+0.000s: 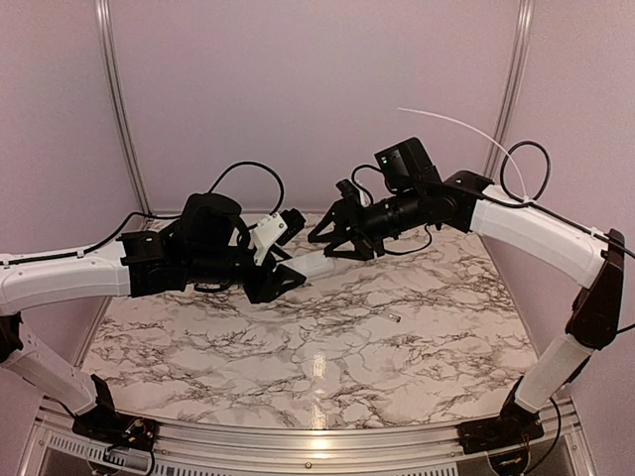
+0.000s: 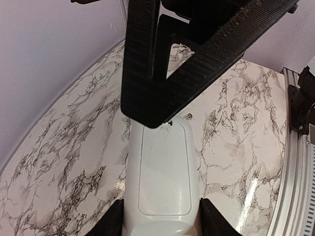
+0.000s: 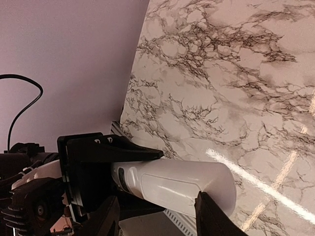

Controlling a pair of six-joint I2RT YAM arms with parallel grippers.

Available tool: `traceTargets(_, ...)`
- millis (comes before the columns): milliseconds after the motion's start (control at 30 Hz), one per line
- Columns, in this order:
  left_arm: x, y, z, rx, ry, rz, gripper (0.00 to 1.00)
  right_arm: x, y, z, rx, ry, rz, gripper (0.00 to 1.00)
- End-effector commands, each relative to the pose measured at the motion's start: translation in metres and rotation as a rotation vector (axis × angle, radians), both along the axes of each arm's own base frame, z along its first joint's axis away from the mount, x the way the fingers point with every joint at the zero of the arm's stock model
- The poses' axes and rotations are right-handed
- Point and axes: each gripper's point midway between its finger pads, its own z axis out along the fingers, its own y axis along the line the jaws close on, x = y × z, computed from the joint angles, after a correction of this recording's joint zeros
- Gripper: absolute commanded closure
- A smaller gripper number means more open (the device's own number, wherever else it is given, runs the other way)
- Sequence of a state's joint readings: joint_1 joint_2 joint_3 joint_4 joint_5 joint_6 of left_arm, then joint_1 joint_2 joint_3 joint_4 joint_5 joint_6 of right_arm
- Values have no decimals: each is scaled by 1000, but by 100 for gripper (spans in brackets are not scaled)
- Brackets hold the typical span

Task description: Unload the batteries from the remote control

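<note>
My left gripper (image 1: 280, 280) is shut on the near end of the white remote control (image 1: 310, 265) and holds it in the air above the marble table, back side up. In the left wrist view the remote (image 2: 165, 172) sits between my fingers (image 2: 112, 223), and its compartment lid is closed. The batteries are hidden. My right gripper (image 1: 337, 243) is open at the remote's far end. In the right wrist view one fingertip (image 3: 204, 201) touches the remote (image 3: 172, 182) near the lid's edge. That black finger (image 2: 152, 110) also shows in the left wrist view.
A tiny grey object (image 1: 394, 319) lies on the marble table (image 1: 298, 367), right of middle; it also shows in the left wrist view (image 2: 189, 116). A thin pale stick (image 1: 451, 123) juts out above the right arm. Purple walls enclose the back and sides.
</note>
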State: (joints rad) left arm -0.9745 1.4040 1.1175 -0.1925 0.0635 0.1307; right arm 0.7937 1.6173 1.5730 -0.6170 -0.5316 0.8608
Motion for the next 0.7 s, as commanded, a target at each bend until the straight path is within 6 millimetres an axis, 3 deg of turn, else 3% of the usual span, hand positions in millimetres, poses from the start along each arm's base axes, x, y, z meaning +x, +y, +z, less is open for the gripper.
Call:
traceTargets(0, 10, -12, 38, -111, -72, 12, 82, -27, 16, 19, 123, 64, 88, 49)
traceTargets(667, 3, -10, 43, -146, -83, -9, 82, -35, 22, 45, 266, 79, 119, 49)
